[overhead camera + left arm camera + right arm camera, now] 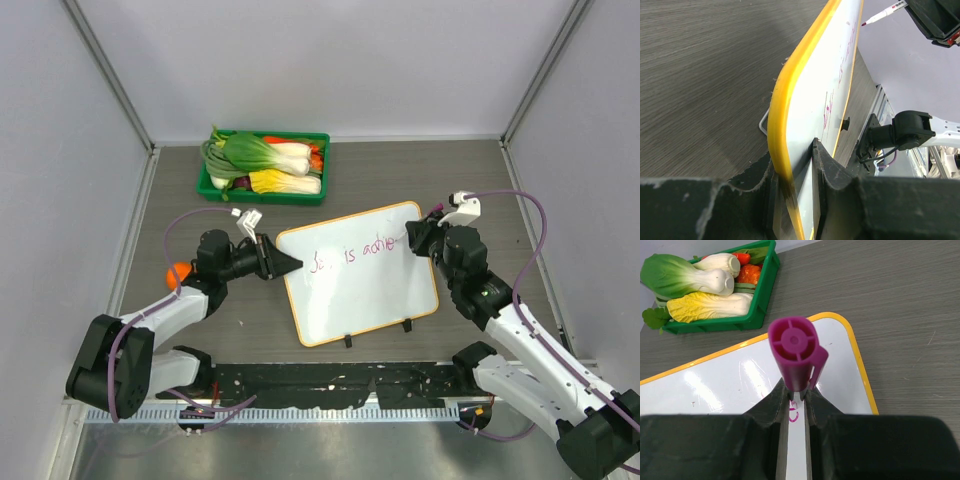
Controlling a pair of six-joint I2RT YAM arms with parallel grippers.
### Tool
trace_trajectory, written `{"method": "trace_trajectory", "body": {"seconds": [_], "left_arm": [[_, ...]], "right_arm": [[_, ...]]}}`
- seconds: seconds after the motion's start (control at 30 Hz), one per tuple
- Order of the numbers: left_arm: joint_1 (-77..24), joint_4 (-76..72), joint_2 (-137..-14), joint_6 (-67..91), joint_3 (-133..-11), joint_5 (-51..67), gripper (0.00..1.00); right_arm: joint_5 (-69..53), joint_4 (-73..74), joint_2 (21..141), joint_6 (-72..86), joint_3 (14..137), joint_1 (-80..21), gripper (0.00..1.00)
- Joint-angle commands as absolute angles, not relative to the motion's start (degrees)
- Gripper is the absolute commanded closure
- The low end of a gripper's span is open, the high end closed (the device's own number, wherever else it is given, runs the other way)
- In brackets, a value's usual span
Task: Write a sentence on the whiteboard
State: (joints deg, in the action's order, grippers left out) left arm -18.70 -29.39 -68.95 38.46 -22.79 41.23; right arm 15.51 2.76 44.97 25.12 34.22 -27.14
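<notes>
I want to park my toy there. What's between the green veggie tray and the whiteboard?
Just bare grey table between the green tray and the whiteboard, as the top view shows.

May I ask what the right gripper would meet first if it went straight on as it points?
Most likely the whiteboard, near its right edge: the right gripper aims its purple marker down at it, though the gap is unclear.

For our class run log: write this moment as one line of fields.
left gripper: shut on whiteboard edge | right gripper: shut on marker | sentence: a few purple words written
</notes>
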Motion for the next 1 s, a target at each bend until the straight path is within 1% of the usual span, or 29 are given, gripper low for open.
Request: {"method": "trace_trajectory", "body": {"seconds": [0.0, 0.6, 0.97], "left_arm": [[-18.81, -24.61, -69.79, 28.83, -21.18, 33.66, 1.00], [-18.81, -24.61, -69.61, 28.83, -21.18, 33.75, 1.00], [-18.81, -24.61, -69.87, 28.74, -21.27, 33.84, 1.00]], "right_arm": [[16.96, 0.35, 45.61, 23.91, 37.27, -26.81, 0.99], [16.17, -2.37, 49.39, 25.05, 38.15, -26.63, 1.00], [16.70, -1.93, 47.46, 24.96, 37.00, -26.46, 0.99]]}}
